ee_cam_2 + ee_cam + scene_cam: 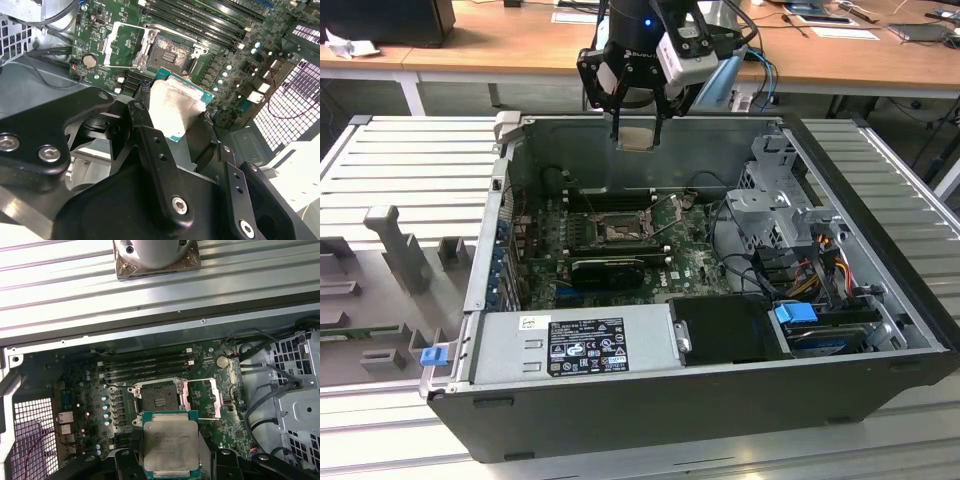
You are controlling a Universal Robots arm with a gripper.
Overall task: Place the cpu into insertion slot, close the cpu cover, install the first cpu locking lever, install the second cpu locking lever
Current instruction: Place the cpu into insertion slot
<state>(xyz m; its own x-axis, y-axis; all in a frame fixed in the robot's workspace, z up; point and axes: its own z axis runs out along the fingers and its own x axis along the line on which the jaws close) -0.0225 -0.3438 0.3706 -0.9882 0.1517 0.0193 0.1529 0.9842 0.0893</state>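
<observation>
The cpu [638,136] is gripped at its edges between the fingers [614,122] of the gripper [637,142], which are closed only to the chip's width. In the exterior view it is held well above the open computer case [650,395]. In the first wrist view the insertion slot [159,401] is seen uncovered on the motherboard [227,427] below, nothing seated in it. The cpu cover [202,397] is swung open, just beside the slot.

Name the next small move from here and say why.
Probably lower the cpu toward the insertion slot: the gripper has its jaws shut on it above the case, the slot lies bare, and the cpu cover lies flipped open beside it.
</observation>
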